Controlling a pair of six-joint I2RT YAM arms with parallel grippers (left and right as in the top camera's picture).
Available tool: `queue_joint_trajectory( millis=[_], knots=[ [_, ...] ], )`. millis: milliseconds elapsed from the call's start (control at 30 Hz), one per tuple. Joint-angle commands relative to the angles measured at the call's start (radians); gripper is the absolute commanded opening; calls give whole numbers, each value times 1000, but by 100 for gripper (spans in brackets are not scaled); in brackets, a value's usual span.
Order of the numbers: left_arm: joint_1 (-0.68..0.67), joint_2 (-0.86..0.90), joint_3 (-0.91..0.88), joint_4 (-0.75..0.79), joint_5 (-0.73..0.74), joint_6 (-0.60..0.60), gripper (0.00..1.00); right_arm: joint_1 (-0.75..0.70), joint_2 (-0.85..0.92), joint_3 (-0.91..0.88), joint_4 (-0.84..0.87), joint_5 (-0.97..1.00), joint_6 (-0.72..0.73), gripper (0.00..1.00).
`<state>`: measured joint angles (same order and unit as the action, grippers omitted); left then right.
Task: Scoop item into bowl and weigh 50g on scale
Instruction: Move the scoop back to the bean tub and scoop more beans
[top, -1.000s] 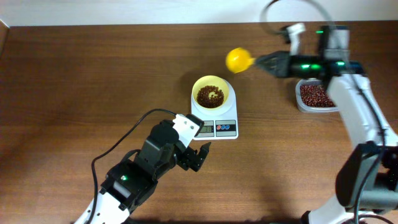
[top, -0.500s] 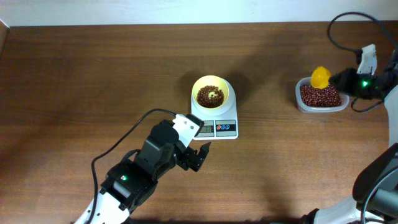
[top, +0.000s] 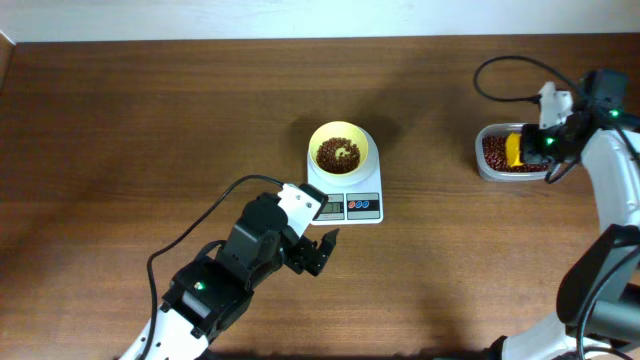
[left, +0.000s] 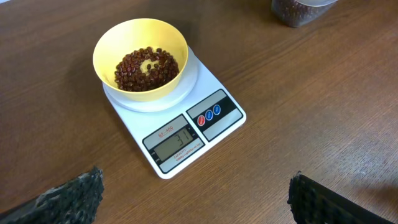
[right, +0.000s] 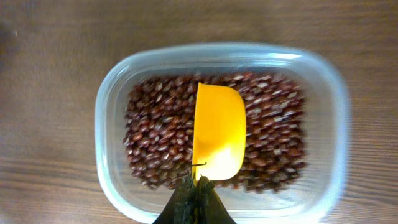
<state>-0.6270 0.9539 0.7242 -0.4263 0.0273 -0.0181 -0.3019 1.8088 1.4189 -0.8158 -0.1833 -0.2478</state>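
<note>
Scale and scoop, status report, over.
Left gripper open, short of scale. Right gripper shut on scoop, in bean tub. Bowl on scale, reads 31. Nothing in the way.

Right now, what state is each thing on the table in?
pale-yellow bowl, on the scale, partly filled with beans
scale, switched on, display reads 31
clear tub, uncovered, holding beans
yellow scoop, in the tub, gripped by the right gripper
left gripper, open, empty
right gripper, shut on the scoop
</note>
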Motion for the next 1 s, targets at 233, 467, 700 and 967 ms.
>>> queue_joint_trajectory(
  millis=[233,467,700,967],
  knots=[
    [3,0,-3,-5,11,19,99,0,40,-89,23,-162,13,4],
    [3,0,-3,-13,11,19,99,-139,40,-89,-15,-419,20,4],
    [3,0,-3,-13,11,19,99,-211,40,-90,-41,-510,74,4],
    [3,0,-3,-13,11,19,99,-239,40,-90,-15,-529,130,4]
  ],
)
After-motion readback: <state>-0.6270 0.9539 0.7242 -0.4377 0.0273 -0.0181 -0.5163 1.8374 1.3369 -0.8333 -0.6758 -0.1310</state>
